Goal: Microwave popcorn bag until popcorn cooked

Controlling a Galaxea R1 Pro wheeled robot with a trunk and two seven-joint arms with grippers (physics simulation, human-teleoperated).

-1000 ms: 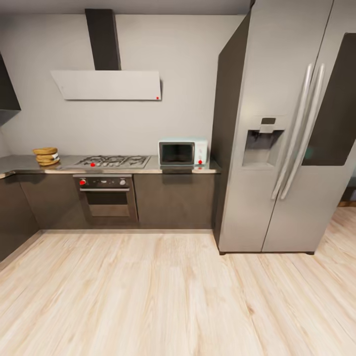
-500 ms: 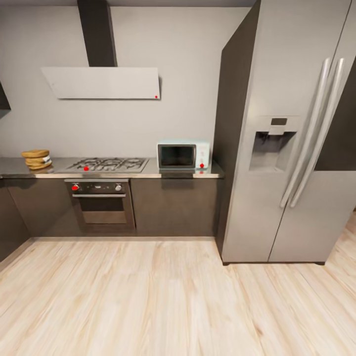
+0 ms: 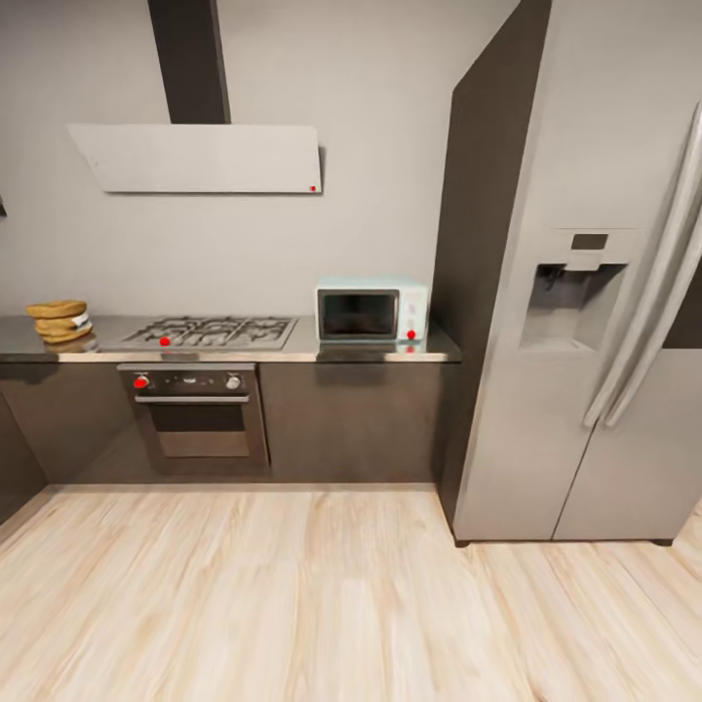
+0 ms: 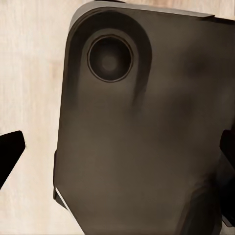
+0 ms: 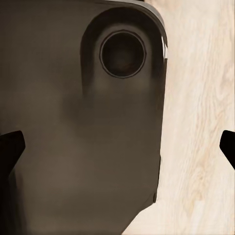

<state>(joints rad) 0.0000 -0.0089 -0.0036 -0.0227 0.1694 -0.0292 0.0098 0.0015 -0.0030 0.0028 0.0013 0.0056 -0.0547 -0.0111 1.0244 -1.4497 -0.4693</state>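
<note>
The popcorn bag [image 3: 58, 321], a crumpled golden-brown sack, stands on the far left of the grey countertop [image 3: 292, 352]. The mint-blue microwave [image 3: 371, 312] sits at the countertop's right end beside the fridge, its dark door shut. Both are far ahead across the floor. In the left wrist view my left gripper [image 4: 117, 152] is open, its dark fingertips [image 4: 10, 152] spread wide over the robot's dark base. My right gripper [image 5: 119, 147] is open too, with fingertips [image 5: 11, 147] at the picture's edges and nothing between them. No popcorn is visible.
A gas hob [image 3: 210, 332] lies between bag and microwave, above a built-in oven [image 3: 195, 414]. A white hood [image 3: 195, 158] hangs on the wall. A tall steel fridge [image 3: 585, 292] stands at the right. Light wood floor [image 3: 292, 595] stretches up to the cabinets.
The whole head view has shifted: the camera has come closer to the counter and fridge, which loom larger. The bag and microwave have not moved.
</note>
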